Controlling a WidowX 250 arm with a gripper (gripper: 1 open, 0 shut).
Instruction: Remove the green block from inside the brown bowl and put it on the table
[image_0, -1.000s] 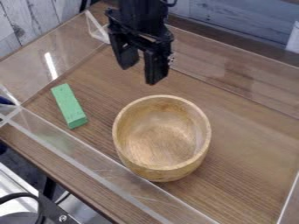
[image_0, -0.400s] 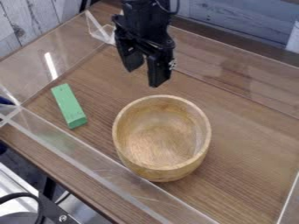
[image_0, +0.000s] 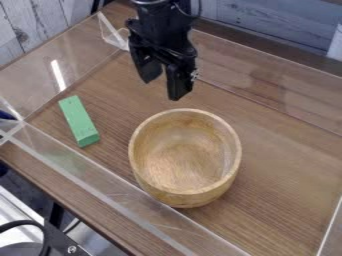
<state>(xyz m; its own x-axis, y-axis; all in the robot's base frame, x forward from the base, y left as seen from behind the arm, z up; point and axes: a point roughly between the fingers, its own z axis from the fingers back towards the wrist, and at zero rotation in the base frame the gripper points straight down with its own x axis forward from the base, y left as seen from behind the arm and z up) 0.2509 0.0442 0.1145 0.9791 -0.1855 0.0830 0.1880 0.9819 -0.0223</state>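
Note:
The green block (image_0: 79, 121) lies flat on the brown wood-grain table (image_0: 267, 90) at the left, near the front acrylic wall and outside the bowl. The brown bowl (image_0: 186, 156) stands right of it; its pale grainy inside holds nothing. My black gripper (image_0: 159, 78) hangs above the table just behind the bowl's far rim, apart from both bowl and block. Its two fingers point down with a gap between them and nothing held.
Clear acrylic walls (image_0: 80, 185) run along the table's front and left edges. A white plank wall (image_0: 34, 25) is at the back left. Bare tabletop lies right of the bowl and behind the gripper.
The gripper has shifted very slightly; the block and bowl have not moved.

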